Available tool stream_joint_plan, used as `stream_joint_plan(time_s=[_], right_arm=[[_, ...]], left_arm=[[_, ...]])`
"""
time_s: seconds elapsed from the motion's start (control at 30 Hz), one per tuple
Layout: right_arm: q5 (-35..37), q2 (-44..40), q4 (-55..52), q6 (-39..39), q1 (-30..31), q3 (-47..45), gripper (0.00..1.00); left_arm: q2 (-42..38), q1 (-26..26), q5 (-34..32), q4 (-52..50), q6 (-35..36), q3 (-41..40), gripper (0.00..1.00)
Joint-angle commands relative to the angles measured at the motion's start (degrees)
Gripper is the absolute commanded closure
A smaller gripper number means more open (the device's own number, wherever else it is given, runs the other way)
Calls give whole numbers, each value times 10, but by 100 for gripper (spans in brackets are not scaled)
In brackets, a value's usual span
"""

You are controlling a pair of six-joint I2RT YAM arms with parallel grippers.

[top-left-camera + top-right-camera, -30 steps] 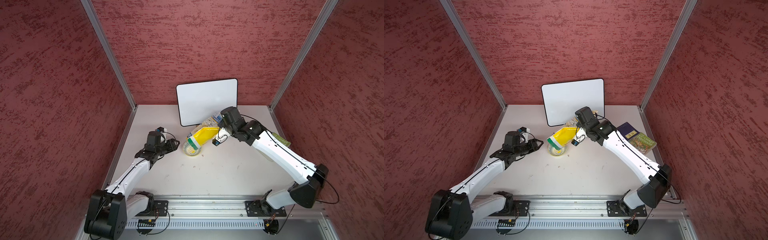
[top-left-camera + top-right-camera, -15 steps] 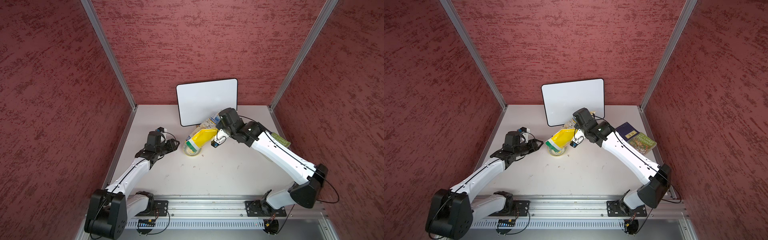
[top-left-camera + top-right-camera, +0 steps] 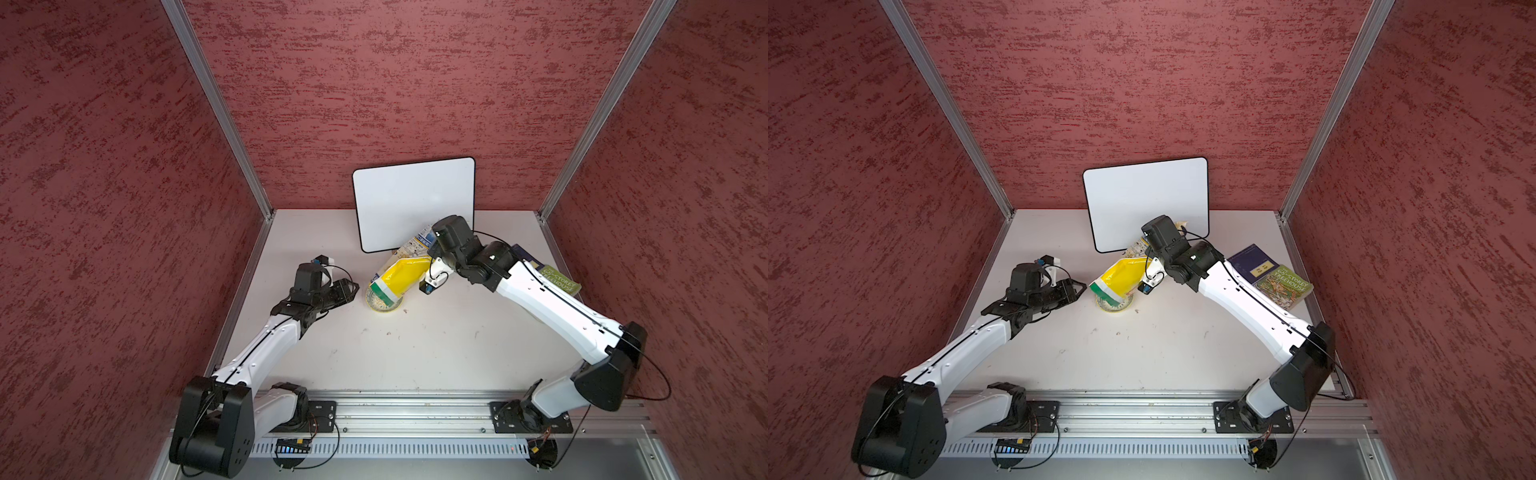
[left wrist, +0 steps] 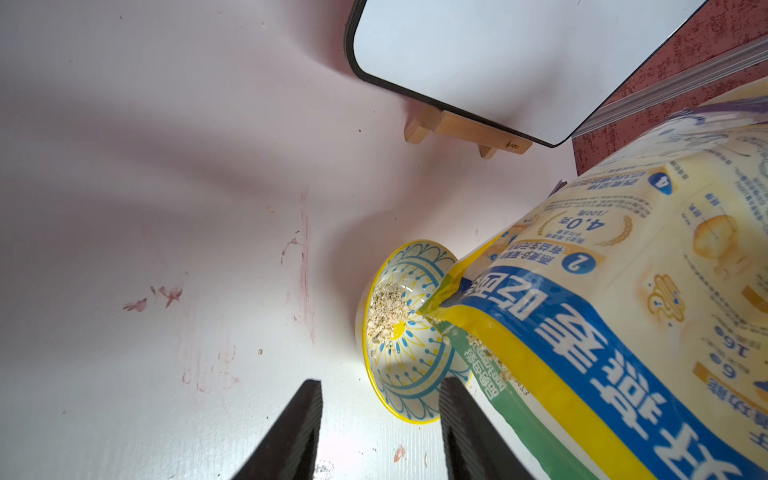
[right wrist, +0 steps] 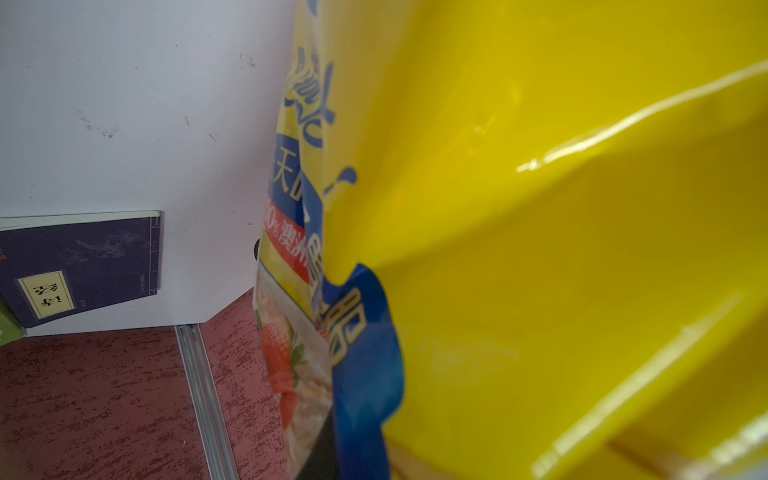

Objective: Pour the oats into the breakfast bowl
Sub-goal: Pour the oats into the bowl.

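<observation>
Yellow oat pouch point(image 3: 405, 277), plastic, green-and-white strip at the mouth. Held aloft and tilted. Its long axis slopes down from the right gripper point(image 3: 432, 270) at the raised end toward the left arm's side, with the mouth lowest, over the breakfast bowl point(image 3: 380, 311).
Oats point(image 4: 384, 307): pale flakes, a small heap inside the bowl on the side away from the pouch. More flakes sit at the pouch lip in the left wrist view.
Bowl: white, blue pattern, yellow rim. Stands on the table point(image 3: 415, 353) under the mouth, between the two grippers.
Right gripper: clamped on the pouch, fingers hidden behind the plastic.
Left gripper point(image 3: 347, 291): jaws apart, holding nothing, just beside the bowl; contact cannot be told.
Judgement: pouring step, bowl part filled. Further flow depends on the mouth staying above the bowl as the raised end lifts.
Beyond: whiteboard point(image 3: 413, 203) on a wooden stand at the back wall. Purple book point(image 3: 1252, 264) and green book point(image 3: 1283, 286) lie side by side, past the right arm.
</observation>
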Motion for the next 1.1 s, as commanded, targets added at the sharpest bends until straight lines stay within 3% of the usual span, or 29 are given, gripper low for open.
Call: stream_joint_plan(time_s=[0.0,1.07], right_arm=[[57,-21,111,-5,3,55,100],[40,-35,99,17,-9,54,100]], left_arm=[[3,3,-6,1,9,-4,50],[-1,4,-18,-7,11,-3,51]])
